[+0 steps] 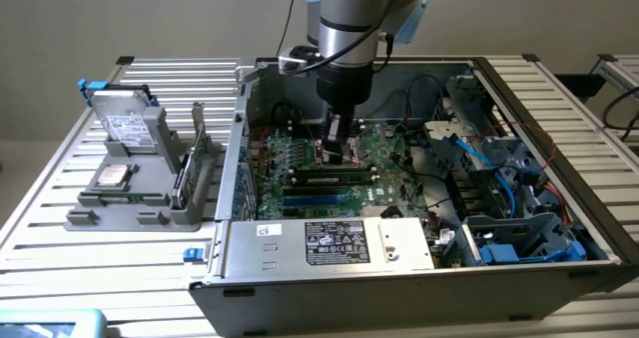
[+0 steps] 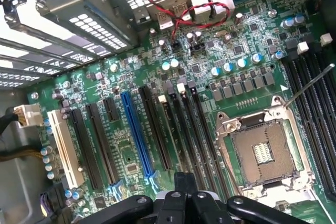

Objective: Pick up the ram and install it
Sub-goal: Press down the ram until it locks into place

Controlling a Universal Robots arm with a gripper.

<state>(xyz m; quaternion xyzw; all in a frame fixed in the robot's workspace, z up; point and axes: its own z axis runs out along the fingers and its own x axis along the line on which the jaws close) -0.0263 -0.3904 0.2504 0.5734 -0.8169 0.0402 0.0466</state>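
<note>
The ram [image 1: 334, 179], a long thin green stick with black chips, stands on edge in a slot of the motherboard [image 1: 299, 158] inside the open computer case. My gripper [image 1: 337, 155] hangs low over the board just behind the ram, apart from it. In the wrist view the gripper [image 2: 185, 182] has its fingers pressed together with nothing between them, above the long black expansion slots [image 2: 157, 129] and beside the blue slot [image 2: 135, 132].
The case walls [image 1: 236, 166] enclose the arm, with the power supply [image 1: 330, 242] in front and cables and drive bays [image 1: 519, 203] on the exterior view's right. The CPU socket [image 2: 261, 150] lies open. A grey stand [image 1: 140, 181] outside the case carries a drive, a chip and a bracketed green card [image 1: 191, 162].
</note>
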